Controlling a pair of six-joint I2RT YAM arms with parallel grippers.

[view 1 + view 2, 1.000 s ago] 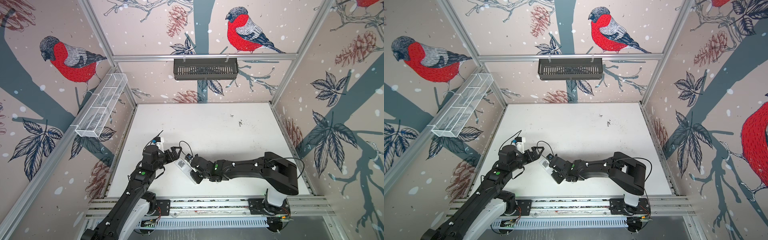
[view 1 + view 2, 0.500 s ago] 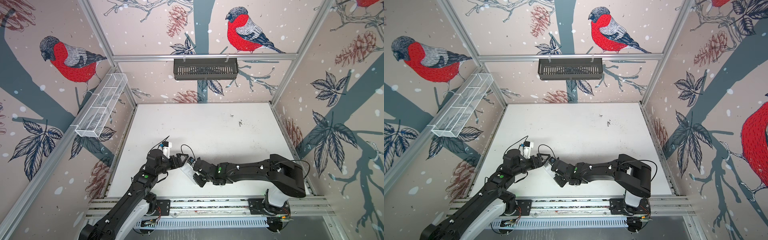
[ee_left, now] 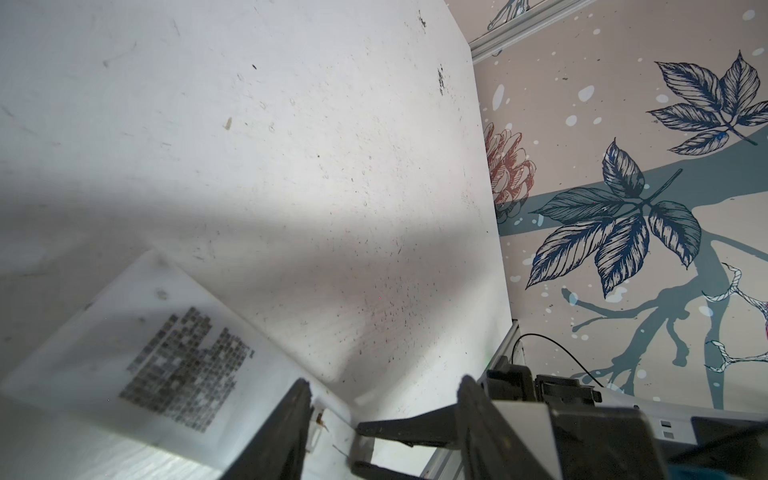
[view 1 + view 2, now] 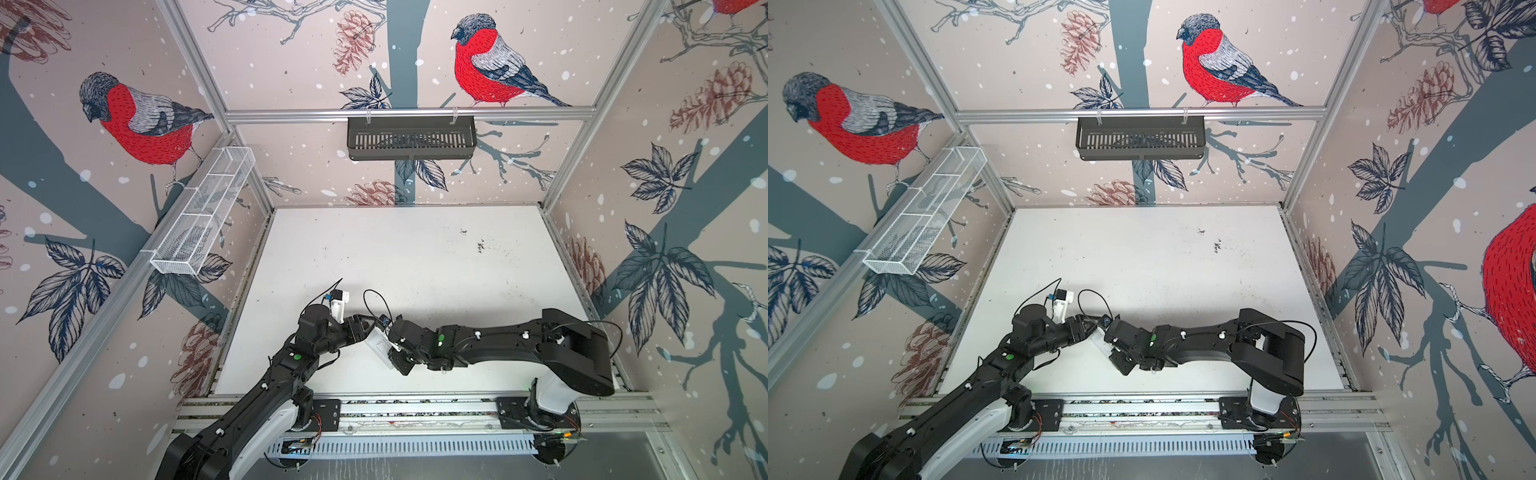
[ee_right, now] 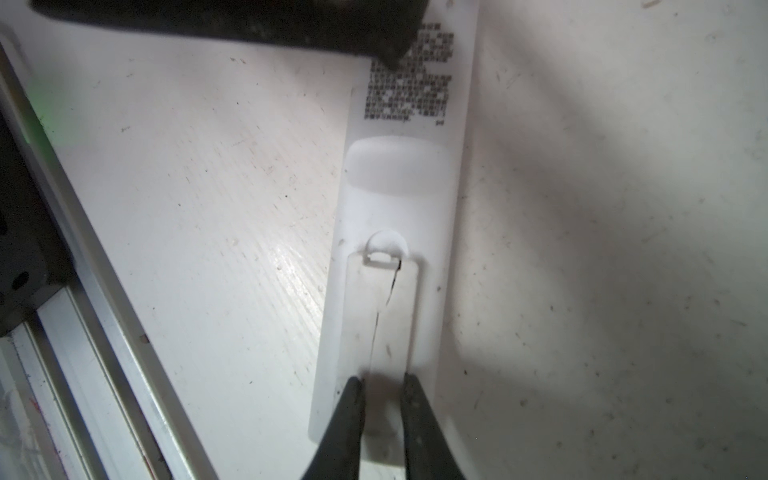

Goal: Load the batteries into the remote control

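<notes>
Lying back-up on the table point(image 4: 415, 257), the remote control point(image 5: 399, 187) is showing its cover point(image 5: 382, 316) closed under the right gripper point(image 5: 384, 390), tips nearly together, the left gripper point(image 3: 382, 415) gaping at its label end, batteries unseen, perhaps already inside.

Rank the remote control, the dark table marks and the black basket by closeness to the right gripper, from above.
From the right gripper, in a top view:
1. remote control, right at its tip.
2. dark marks, farther back on the table.
3. black basket, up on the back wall.
</notes>
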